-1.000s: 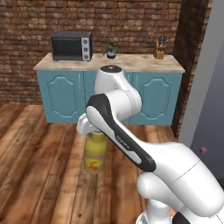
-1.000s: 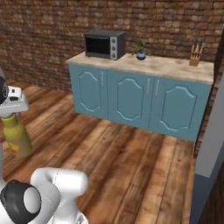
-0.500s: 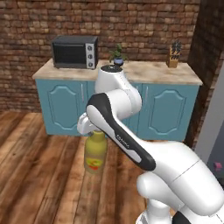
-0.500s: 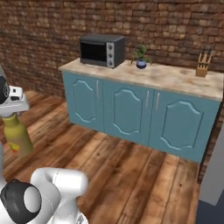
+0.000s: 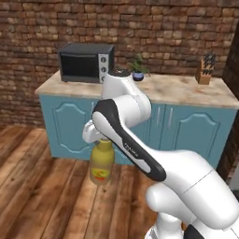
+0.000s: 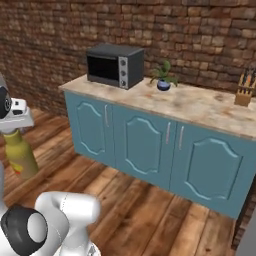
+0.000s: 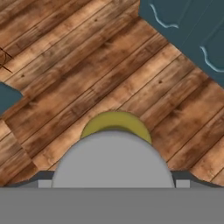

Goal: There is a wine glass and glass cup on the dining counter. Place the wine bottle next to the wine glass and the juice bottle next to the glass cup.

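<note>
Juice bottle (image 5: 101, 161) hangs upright from gripper (image 5: 95, 137), above wooden floor (image 5: 42, 196), in front of teal cabinet (image 5: 70, 123). Fingers (image 7: 44, 183) closed on grey cap (image 7: 113, 159). Worktop (image 6: 200, 107) behind carries microwave (image 6: 114, 65), potted plant (image 6: 163, 77), knife block (image 6: 244, 93).
</note>
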